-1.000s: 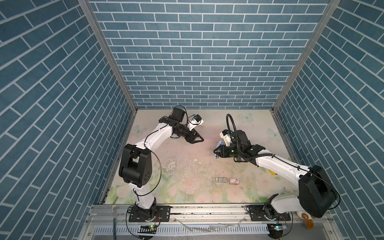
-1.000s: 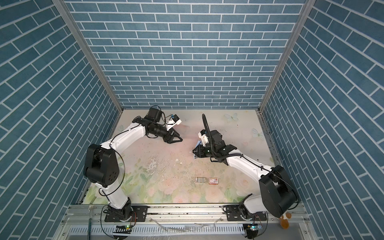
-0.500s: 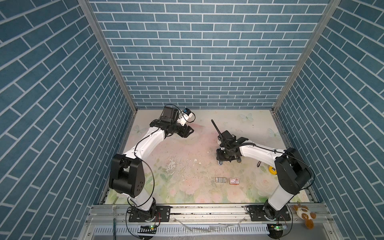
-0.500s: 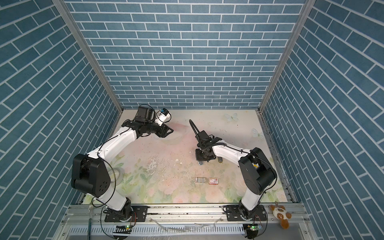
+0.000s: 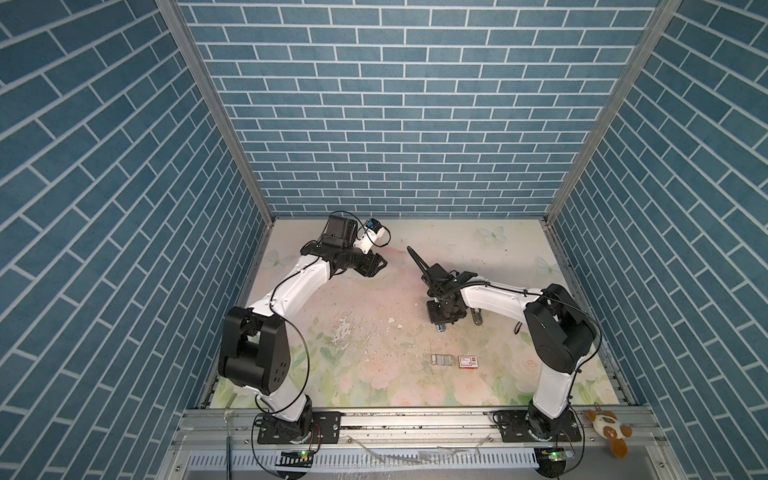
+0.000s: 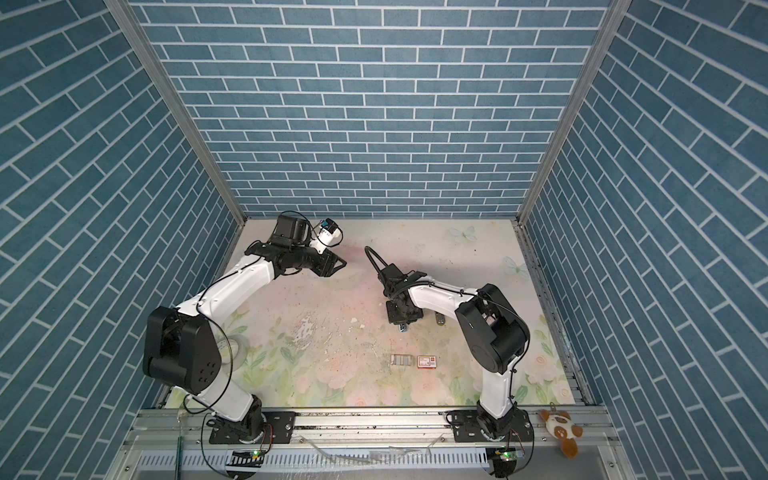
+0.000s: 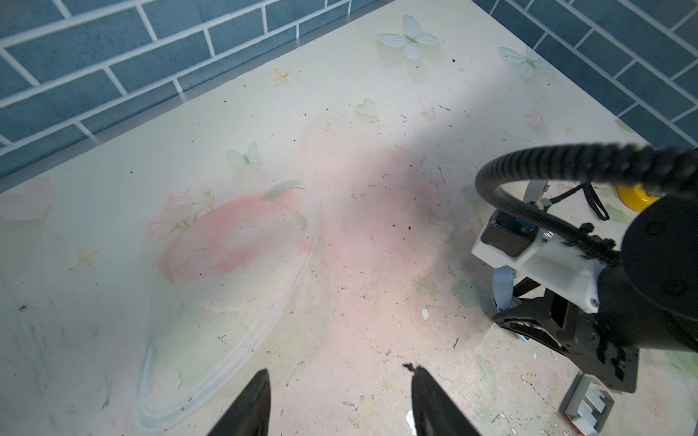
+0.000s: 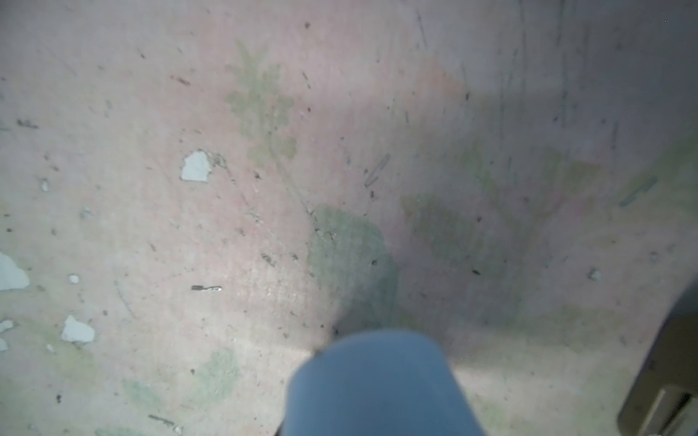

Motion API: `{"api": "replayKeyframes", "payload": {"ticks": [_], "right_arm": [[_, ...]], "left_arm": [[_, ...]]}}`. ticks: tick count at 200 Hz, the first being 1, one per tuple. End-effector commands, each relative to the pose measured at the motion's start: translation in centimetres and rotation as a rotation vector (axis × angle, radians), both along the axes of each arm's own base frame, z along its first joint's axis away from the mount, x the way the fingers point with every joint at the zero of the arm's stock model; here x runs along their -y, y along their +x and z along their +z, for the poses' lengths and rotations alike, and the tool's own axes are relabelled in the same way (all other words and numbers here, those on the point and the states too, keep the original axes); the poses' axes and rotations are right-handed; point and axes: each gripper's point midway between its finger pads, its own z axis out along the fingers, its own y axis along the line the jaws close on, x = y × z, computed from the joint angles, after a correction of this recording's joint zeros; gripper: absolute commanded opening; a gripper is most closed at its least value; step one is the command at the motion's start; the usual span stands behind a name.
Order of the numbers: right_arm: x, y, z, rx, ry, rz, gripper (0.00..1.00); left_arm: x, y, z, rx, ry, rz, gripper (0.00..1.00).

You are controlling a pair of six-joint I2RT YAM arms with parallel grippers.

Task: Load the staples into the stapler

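Note:
My right gripper (image 5: 443,316) points straight down at the table's middle right, shut on the blue stapler (image 8: 377,377), whose rounded blue body fills the space between the jaws in the right wrist view. A pale blue part of the stapler (image 7: 504,283) shows beside that gripper (image 7: 528,328) in the left wrist view; both top views mostly hide it. The staples (image 5: 441,360) (image 6: 401,360) lie in their small pale tray nearer the front, apart from both grippers, and also show as staples (image 7: 587,405). My left gripper (image 5: 380,264) (image 7: 338,377) hovers open and empty at the rear left.
A red-and-white printed box (image 5: 467,361) (image 6: 427,362) lies right beside the tray. A clear tape roll (image 6: 232,349) sits at the left, a yellow object (image 7: 638,196) behind the right arm. The mat (image 5: 374,374) is worn and flecked. Blue brick walls enclose three sides.
Over the last second the right gripper turned downward onto the table with the stapler, and the left gripper drew back toward the rear left. Since half a second ago little has shifted.

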Motion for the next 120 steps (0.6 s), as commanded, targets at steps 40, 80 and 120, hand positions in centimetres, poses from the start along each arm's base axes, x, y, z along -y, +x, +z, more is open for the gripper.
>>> {"api": "replayKeyframes", "payload": {"ticks": [40,80,120], "right_arm": [[-0.1,0.0,-0.4,0.003,-0.045,-0.034,0.23],[-0.2,0.0,-0.9,-0.002,-0.051,-0.033,0.26],[-0.3,-0.1,-1.3,-0.004,-0.061,-0.036,0.3]], "left_arm": [[-0.1,-0.1,-1.2,-0.024,0.014,0.004,0.61],[-0.1,-0.2,-1.7,-0.036,0.014,0.004,0.61],[-0.2,-0.4,-2.0,-0.043,0.018,0.004,0.61]]}}
